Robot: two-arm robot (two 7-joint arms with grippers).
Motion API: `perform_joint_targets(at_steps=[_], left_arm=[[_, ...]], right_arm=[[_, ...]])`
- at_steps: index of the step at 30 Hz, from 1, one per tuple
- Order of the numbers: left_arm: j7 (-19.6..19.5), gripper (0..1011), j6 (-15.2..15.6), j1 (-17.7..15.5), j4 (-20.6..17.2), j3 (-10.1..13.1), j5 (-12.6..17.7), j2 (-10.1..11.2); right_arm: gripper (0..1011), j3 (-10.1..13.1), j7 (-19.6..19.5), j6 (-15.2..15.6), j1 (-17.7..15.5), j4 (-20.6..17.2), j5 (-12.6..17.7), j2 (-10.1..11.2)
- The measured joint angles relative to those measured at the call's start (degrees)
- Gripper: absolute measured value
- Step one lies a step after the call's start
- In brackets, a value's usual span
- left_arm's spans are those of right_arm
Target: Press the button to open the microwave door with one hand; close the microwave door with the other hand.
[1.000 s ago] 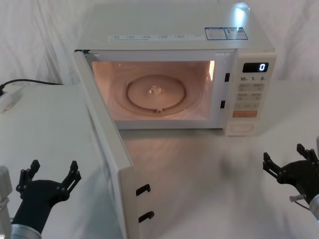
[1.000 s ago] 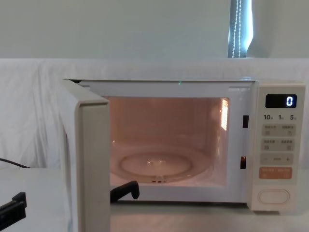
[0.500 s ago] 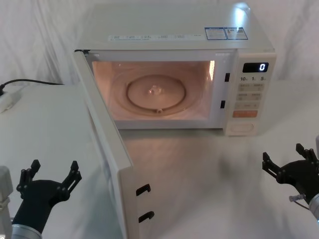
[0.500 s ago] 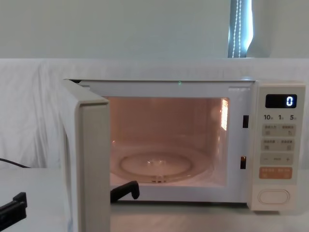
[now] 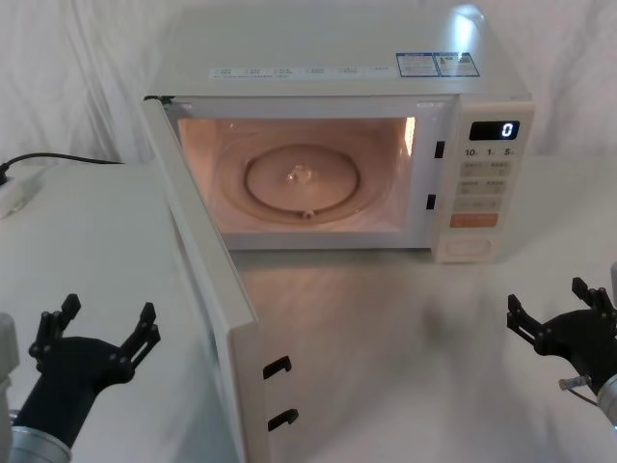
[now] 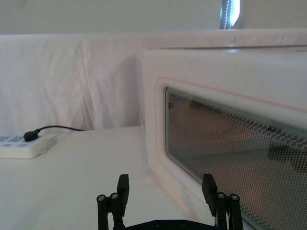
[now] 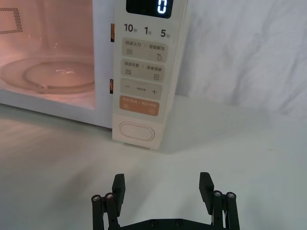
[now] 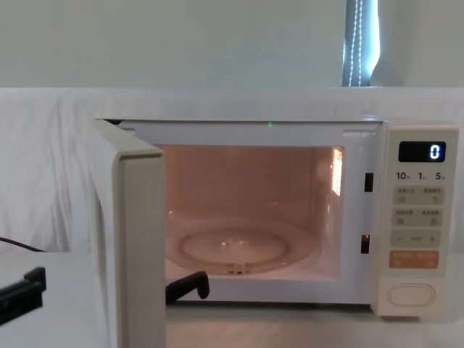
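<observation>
The microwave door (image 5: 207, 280) stands swung wide open on its left hinge, its free edge with two black latch hooks pointing toward me. The lit cavity lies exposed. The button (image 5: 469, 248) is the wide cream key at the bottom of the control panel, also seen in the right wrist view (image 7: 136, 131) and the chest view (image 8: 411, 294). My left gripper (image 5: 106, 313) hovers open to the left of the door, facing its outer glass window (image 6: 230, 143). My right gripper (image 5: 549, 301) is open at the lower right, well short of the button, nothing between its fingers.
A white power strip (image 5: 14, 193) with a black cable lies at the far left of the cloth-covered table. A glass turntable (image 5: 301, 178) sits in the cavity. An orange key (image 7: 139, 106) is just above the button. The display shows 0.
My left gripper has crept slightly forward and upward beside the open door. The right gripper and the door have not moved.
</observation>
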Motion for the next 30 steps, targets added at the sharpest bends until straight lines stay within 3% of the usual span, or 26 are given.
perform_joint_targets(at_steps=[9,13,22,30], left_arm=[[-3.2,818,4.4,2.7,-5.4,-3.1,-2.7,1.4],[-5.7,708,6.1,4.6,-8.5,-4.9,-4.8,3.3],[-9.9,384,6.0,7.1,-12.6,-6.7,-10.2,6.1],[-12.5,135,6.2,6.1,-13.4,-6.4,-13.8,8.3]], right_arm=[[1002,0.0,0.0,0.0,0.0,0.0,0.0,0.0],[1002,0.0,0.0,0.0,0.0,0.0,0.0,0.0],[1002,0.0,0.0,0.0,0.0,0.0,0.0,0.0],[1002,0.0,0.0,0.0,0.0,0.0,0.0,0.0]])
